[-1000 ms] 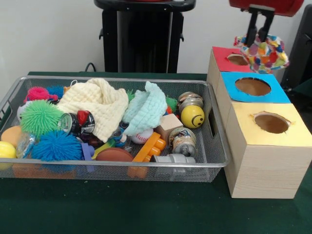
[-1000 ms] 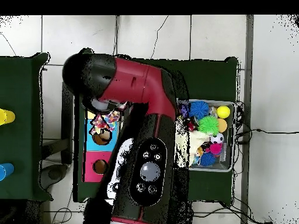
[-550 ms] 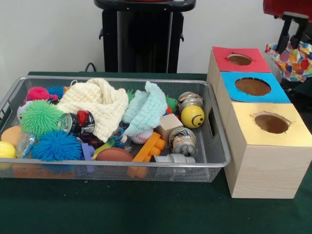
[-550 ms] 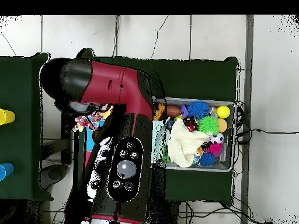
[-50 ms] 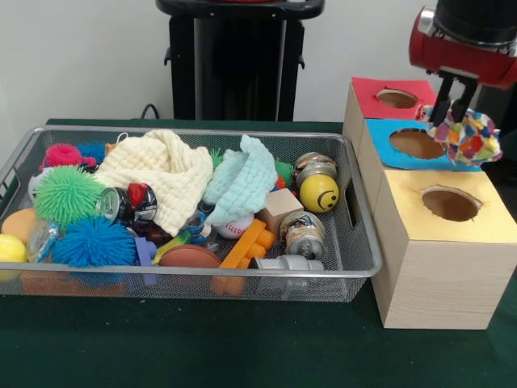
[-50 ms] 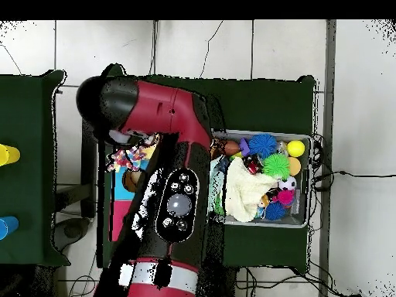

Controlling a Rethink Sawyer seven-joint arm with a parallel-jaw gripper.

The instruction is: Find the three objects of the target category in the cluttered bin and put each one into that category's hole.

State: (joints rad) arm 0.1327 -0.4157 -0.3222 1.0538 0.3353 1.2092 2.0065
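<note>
A: While I hold the feed, give me your count of the holes.

B: I count three holed tops in a row: a red box [image 5: 393, 98] farthest back, a blue box [image 5: 420, 144] in the middle, a yellow box [image 5: 449, 204] nearest the camera.

A: And in the wire bin [image 5: 242, 283]?

B: I see two cloths, one cream cloth [image 5: 161, 174] and one mint cloth [image 5: 242, 182]. Spiky balls: I make out three clearly, a green spiky ball [image 5: 66, 194], a blue spiky ball [image 5: 95, 241] and a pink spiky ball [image 5: 62, 153]. One smiley ball [image 5: 319, 193], one baseball [image 5: 235, 228], one orange brick [image 5: 246, 245], one wooden block [image 5: 281, 207]. I cannot count the rest reliably in that pile.

A: Where is my gripper [image 5: 451, 111]?

B: It hangs above the right end of the blue box, jaws closed on a multicoloured patchwork cloth [image 5: 466, 138], which dangles over the seam between blue and yellow. Overhead, the arm [image 6: 166, 186] covers most of the boxes and the cloth [image 6: 126, 157] shows beside its head.

A: Against half a second ago?

B: Then the cloth sat off past the boxes' right side, near the picture's edge. Now it has come back over the boxes and lower. The bin's contents look unchanged.
</note>
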